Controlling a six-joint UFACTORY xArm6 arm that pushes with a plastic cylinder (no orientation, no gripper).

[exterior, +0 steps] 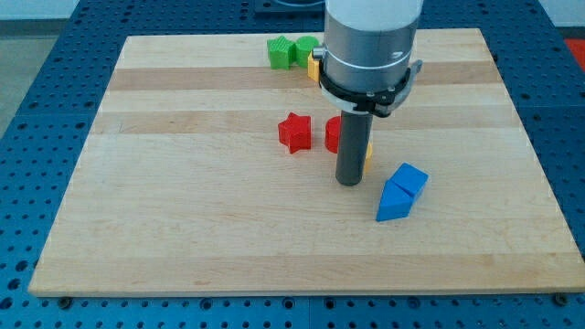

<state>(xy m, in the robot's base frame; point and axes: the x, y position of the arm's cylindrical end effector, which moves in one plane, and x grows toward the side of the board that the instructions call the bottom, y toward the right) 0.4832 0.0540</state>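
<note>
Red star-shaped block [294, 132] lies mid-table, left of the tool's tip [349, 182]; the rod, gripping nothing, hides a red block [334, 133] and yellow block [367, 155]. Risk: either could be nudged unseen.

place: lab | signs: blue perforated bench [55, 100]; wooden board [183, 228]; robot arm [370, 37]

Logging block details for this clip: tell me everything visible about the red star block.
The red star block is a small, chunky star-shaped piece, plain glossy red, looking like painted wood or plastic. It lies flat on the pale wooden board, near the middle, apart from everything. A second red block sits just to its right in the view, partly behind the rod. My tip rests lower right of the star, not touching it.
</note>
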